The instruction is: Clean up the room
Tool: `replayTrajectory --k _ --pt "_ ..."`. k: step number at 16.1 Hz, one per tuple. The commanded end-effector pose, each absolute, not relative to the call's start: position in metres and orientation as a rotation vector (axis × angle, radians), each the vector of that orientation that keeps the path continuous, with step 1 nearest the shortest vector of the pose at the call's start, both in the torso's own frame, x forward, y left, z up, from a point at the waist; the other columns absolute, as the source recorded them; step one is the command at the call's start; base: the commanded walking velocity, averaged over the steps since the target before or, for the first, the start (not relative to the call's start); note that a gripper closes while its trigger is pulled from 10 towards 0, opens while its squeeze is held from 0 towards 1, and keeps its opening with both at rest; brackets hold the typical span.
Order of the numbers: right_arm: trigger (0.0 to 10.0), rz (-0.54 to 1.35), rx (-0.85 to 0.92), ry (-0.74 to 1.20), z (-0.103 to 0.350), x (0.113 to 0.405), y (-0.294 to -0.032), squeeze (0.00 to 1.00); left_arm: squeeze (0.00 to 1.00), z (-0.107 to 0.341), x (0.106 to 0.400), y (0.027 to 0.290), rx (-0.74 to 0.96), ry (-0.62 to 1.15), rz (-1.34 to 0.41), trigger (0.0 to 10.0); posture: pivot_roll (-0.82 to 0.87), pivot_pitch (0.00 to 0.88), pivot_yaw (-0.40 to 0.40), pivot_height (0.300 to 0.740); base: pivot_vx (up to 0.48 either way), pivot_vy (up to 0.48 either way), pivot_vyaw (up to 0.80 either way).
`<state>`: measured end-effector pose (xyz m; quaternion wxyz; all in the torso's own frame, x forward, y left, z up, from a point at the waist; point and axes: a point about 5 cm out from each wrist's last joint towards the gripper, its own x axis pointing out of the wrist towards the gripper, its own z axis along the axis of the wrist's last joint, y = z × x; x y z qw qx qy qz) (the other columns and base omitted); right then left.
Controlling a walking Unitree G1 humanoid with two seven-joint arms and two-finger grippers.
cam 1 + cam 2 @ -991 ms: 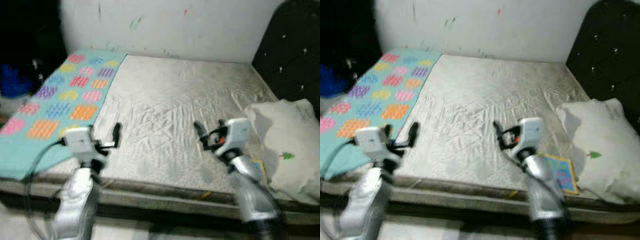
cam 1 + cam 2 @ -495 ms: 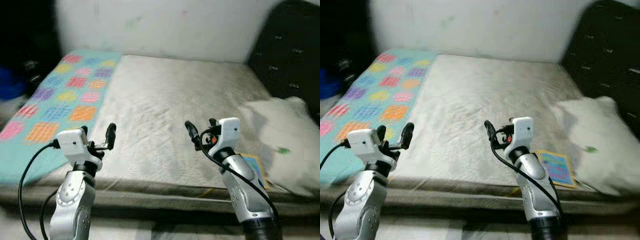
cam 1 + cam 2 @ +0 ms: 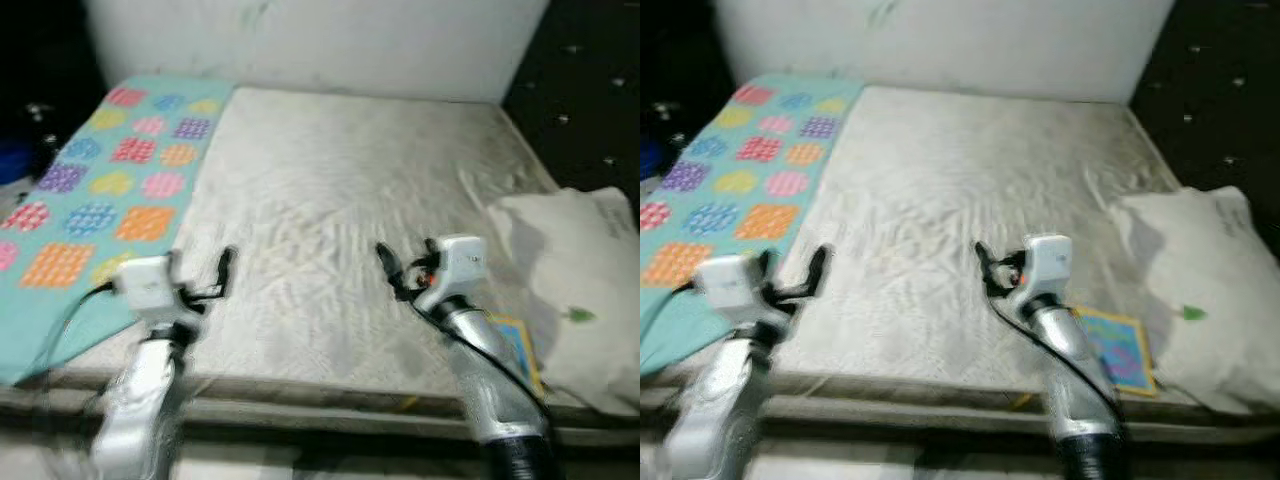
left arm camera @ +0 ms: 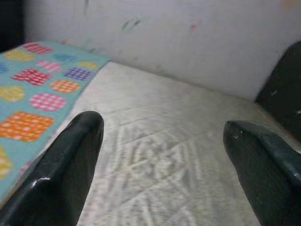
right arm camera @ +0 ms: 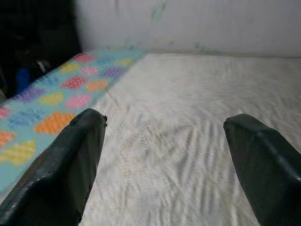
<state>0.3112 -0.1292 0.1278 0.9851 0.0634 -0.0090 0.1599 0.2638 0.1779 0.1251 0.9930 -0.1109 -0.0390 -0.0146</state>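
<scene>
A bed with a wrinkled pale sheet (image 3: 340, 180) lies before me. A teal blanket (image 3: 100, 190) with coloured squares covers its left side. A white pillow (image 3: 570, 270) rests at the right side, with a flat colourful book (image 3: 1115, 345) beside it near the front edge. My left gripper (image 3: 200, 265) hovers open over the front left of the sheet, by the blanket's edge. My right gripper (image 3: 405, 258) hovers open over the front middle, left of the book. Both wrist views look along the open fingers (image 4: 70, 174) (image 5: 70, 165) across the sheet with nothing between them.
A white wall (image 3: 330, 40) closes the far side of the bed. A dark tufted headboard (image 3: 590, 90) stands at the right behind the pillow. Dark space with a blue object (image 3: 15, 160) lies to the left of the bed.
The whole picture has shifted and blurred, so the camera moved. Both arms keep the same raised pose with open fingers. Nothing on the bed has moved.
</scene>
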Motion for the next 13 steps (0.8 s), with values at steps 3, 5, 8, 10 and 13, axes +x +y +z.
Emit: replayTrajectory --k 3,5,8,10,13 --pt "10.0 0.267 0.104 -0.006 0.124 0.31 -0.148 0.0 0.0 0.132 0.267 0.165 -0.223 -0.097 -0.06 10.0 0.01 0.02 -0.039 0.74 0.1 0.0 0.0" --pt "10.0 0.265 0.101 -0.001 0.122 0.309 -0.148 0.0 0.0 0.129 0.269 0.169 -0.187 -0.073 -0.01 10.0 0.01 0.015 -0.04 0.74 0.0 0.0 0.0" --pt "10.0 0.258 0.098 0.001 0.122 0.309 -0.149 0.0 0.0 0.129 0.27 0.171 -0.126 -0.078 -0.002 10.0 0.01 0.012 -0.041 0.74 0.0 0.0 0.0" --pt "10.0 0.254 0.096 0.001 0.121 0.31 -0.151 0.0 0.0 0.13 0.269 0.17 -0.122 -0.092 -0.022 10.0 0.01 0.013 -0.042 0.74 0.0 0.0 0.0" --pt "10.0 0.249 0.098 0.003 0.12 0.309 -0.151 0.0 0.0 0.13 0.261 0.181 -0.086 -0.111 -0.005 10.0 0.01 0.006 -0.042 0.74 0.0 0.0 0.0"
